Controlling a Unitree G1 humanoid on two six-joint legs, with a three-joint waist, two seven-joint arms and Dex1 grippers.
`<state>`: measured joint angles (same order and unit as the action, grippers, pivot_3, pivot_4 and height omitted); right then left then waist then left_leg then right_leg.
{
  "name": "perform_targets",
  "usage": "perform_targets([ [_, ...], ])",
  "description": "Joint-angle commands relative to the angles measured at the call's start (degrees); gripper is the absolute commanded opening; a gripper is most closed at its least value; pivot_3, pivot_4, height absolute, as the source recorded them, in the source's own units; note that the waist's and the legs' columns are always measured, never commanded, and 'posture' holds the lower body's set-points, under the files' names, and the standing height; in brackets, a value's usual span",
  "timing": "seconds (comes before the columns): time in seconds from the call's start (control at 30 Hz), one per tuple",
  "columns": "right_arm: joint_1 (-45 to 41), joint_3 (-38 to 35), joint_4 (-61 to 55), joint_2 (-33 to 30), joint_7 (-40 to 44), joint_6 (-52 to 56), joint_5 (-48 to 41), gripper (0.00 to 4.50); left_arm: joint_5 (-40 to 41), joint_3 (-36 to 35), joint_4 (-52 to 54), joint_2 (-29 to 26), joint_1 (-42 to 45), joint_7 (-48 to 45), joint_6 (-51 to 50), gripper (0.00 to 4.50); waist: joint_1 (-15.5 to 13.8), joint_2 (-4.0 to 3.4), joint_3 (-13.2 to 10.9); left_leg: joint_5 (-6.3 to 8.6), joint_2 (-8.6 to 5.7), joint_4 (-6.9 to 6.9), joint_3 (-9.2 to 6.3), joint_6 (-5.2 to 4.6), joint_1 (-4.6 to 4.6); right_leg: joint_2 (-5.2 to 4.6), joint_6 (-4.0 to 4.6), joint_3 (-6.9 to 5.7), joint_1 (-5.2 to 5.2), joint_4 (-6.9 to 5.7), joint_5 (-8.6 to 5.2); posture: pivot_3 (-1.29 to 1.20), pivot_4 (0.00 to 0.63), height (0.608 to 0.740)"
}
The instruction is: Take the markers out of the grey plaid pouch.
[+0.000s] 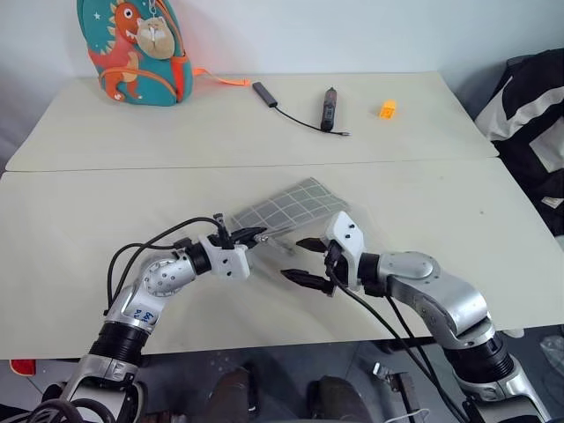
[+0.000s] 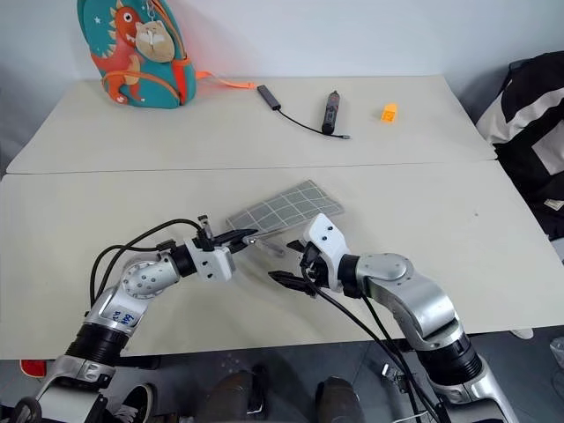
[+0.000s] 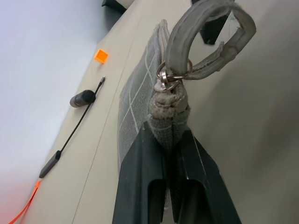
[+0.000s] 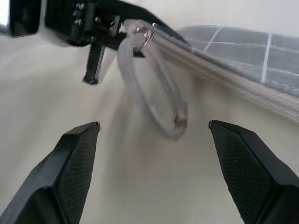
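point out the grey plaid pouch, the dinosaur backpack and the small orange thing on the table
grey plaid pouch (image 1: 295, 204): left eye view, on its gridded flat side.
dinosaur backpack (image 1: 132, 53): left eye view, on its front panel.
small orange object (image 1: 387, 109): left eye view, on its middle.

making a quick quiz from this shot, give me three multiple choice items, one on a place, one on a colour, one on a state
1. Where does the backpack stand?
A. far left of the table
B. beside the pouch
C. on the floor

2. What colour is the small block at the far side?
A. blue
B. orange
C. white

3. How is the right gripper?
A. shut on the pouch
B. holding a marker
C. open

Key: 1 A, it stands at the table's far left corner. 2 B, bright orange. 3 C, its jaws stand apart near the grey plaid pouch, which the left gripper pinches.
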<state>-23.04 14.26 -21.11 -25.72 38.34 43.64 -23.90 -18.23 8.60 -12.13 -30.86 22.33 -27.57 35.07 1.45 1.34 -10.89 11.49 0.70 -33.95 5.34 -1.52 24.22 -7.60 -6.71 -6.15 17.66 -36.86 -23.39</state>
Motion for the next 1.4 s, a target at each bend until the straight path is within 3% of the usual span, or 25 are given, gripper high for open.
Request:
perform_targets([
  [0.03,-1.35,0.1,0.8,2.11,-1.41,-2.28,1.39,3.91,0.63,0.19,1.8,-0.6,0.27,0.19,0.4,0.0,-0.02,0.0,0.0,-0.01,0.0,0.0,0.0,0.01,0.0,0.0,0.0,0.0,0.0,0.0,0.0,0.0,0.15,0.74],
  [0.2,-1.55,1.92,2.79,4.37,-1.71,-4.01,3.46,3.91,0.65,0.65,2.42,-0.42,0.22,0.4,0.39,0.0,-0.03,0.0,0.0,-0.01,-0.01,0.0,0.0,0.01,0.0,0.0,0.0,0.0,0.0,0.01,0.0,0.0,0.15,0.74],
  [0.3,-1.07,3.07,5.04,5.73,-3.18,-6.65,6.41,3.33,1.07,0.73,2.64,-0.15,0.21,0.25,-0.13,0.0,-0.02,0.0,0.0,-0.01,-0.01,0.0,0.0,0.02,0.01,0.0,0.0,-0.01,0.0,0.0,0.0,0.0,0.15,0.74],
  [0.47,-1.77,0.95,5.33,8.1,-4.31,-6.35,5.79,1.68,1.23,1.01,2.76,-0.24,0.0,0.13,-0.02,0.0,-0.02,0.0,0.0,-0.03,-0.02,0.0,0.0,0.05,0.0,0.01,0.0,-0.01,0.0,-0.01,0.0,0.0,0.15,0.74],
  [0.63,-1.5,-0.75,4.38,6.03,-2.54,-5.26,4.69,0.02,2.8,0.96,2.87,-0.5,-0.35,-0.78,0.43,0.0,-0.06,0.0,0.0,-0.02,-0.02,0.0,0.0,0.04,0.01,0.0,0.0,-0.01,0.0,0.0,0.0,0.0,0.15,0.74],
  [0.83,-1.82,-3.74,6.57,1.13,1.01,-6.83,4.78,0.02,6.84,0.21,1.7,-2.08,-0.81,-3.35,2.65,0.0,-0.03,0.0,0.0,-0.01,-0.01,0.0,-0.01,0.03,0.01,0.0,0.0,0.0,0.0,0.02,0.0,0.0,0.15,0.74],
  [1.0,-2.52,-6.48,11.83,-4.3,3.35,-10.25,7.05,0.02,19.36,-1.45,1.95,-3.03,-2.21,-9.42,2.95,0.0,0.0,0.0,0.0,-0.01,-0.01,0.0,0.01,0.02,0.0,-0.02,0.0,0.0,-0.01,0.02,0.0,0.0,0.15,0.74],
  [1.13,-2.62,-10.0,17.51,-10.01,5.39,-14.17,8.49,0.02,24.4,-4.2,-0.49,-5.83,-3.0,-12.84,4.74,0.0,0.0,0.0,0.0,-0.02,-0.01,-0.01,0.0,0.03,0.0,-0.01,0.0,-0.02,-0.02,0.03,0.0,0.0,0.15,0.74],
  [1.4,-2.42,-13.89,23.36,-15.7,8.33,-18.85,9.5,0.02,24.66,-5.94,-4.23,-7.42,-2.57,-15.33,7.38,0.0,-0.02,-0.01,0.0,-0.01,-0.01,-0.02,0.03,0.01,-0.01,-0.01,0.0,-0.12,-0.06,0.07,0.0,0.0,0.15,0.74],
])
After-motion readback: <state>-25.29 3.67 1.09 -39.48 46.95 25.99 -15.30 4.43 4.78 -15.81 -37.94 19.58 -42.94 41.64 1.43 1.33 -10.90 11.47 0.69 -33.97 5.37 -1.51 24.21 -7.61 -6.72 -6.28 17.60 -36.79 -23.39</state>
